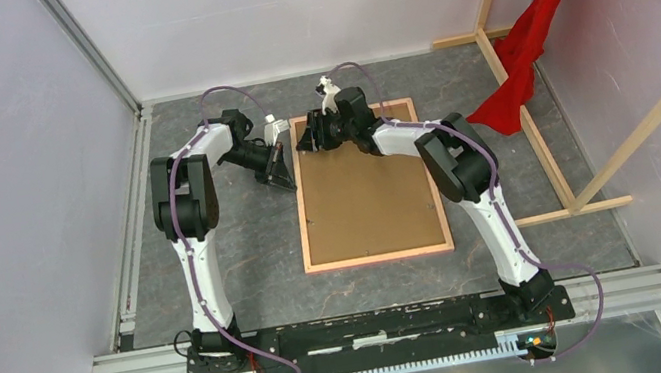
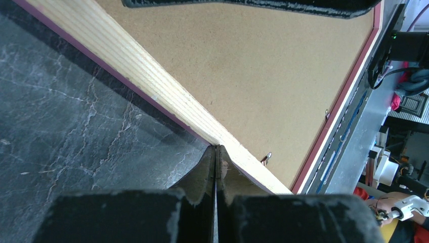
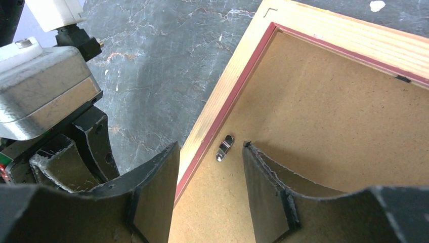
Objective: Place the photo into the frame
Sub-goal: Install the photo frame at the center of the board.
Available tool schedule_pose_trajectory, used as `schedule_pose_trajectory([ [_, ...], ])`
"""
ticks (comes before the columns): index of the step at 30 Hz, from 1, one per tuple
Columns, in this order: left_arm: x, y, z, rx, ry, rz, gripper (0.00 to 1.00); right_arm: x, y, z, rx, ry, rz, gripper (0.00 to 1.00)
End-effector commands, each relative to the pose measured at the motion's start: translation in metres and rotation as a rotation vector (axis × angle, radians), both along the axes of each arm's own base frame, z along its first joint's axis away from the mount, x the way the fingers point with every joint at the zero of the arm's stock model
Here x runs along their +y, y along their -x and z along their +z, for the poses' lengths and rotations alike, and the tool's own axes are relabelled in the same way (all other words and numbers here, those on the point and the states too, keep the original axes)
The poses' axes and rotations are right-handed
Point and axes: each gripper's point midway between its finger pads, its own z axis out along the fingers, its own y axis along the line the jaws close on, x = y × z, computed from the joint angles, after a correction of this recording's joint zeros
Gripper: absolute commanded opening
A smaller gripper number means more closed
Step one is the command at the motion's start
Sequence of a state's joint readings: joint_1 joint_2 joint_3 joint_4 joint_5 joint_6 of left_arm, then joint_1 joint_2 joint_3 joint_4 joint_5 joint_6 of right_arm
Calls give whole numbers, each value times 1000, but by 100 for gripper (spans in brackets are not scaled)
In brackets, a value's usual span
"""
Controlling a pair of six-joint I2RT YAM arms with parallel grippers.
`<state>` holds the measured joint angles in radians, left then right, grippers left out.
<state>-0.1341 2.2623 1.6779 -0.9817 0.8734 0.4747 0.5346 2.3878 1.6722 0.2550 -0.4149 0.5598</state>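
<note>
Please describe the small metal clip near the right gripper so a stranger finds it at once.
On the dark marbled table lies a pale tan wooden frame, face down, around a brown hardboard back. Follow its left side towards the far corner, under the right gripper. The small clip is shiny silver metal, unlike the dark tab on the far side.

The overhead camera is looking steeply down from behind the near edge of the table (image 1: 238, 263), taking in the whole frame (image 1: 379, 257). The left wrist camera is skimming close along its left rail; the right one is hanging close over its far-left corner. All are sharing the brown back of the photo (image 1: 363, 191).
</note>
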Motion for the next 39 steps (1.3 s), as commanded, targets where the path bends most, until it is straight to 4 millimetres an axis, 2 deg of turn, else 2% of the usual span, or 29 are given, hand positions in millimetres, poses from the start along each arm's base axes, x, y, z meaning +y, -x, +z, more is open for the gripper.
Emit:
schedule_pose_trajectory([
  [1,3,6,-12,-21,-42,-56,3,-6,0,-31,48,57,-23,55],
  [15,3,5,-13,-22,-47,-54,2,12,10,-35,73,51,18,53],
  [25,4,5,-13,-21,-48,-55,2,-4,22,-28,65,89,-6,53],
  [31,4,6,-13,-22,-48,-56,2,0,30,-25,74,63,19,53],
  [39,4,6,-15,-16,-52,-55,2,9,30,-31,98,30,38,53],
])
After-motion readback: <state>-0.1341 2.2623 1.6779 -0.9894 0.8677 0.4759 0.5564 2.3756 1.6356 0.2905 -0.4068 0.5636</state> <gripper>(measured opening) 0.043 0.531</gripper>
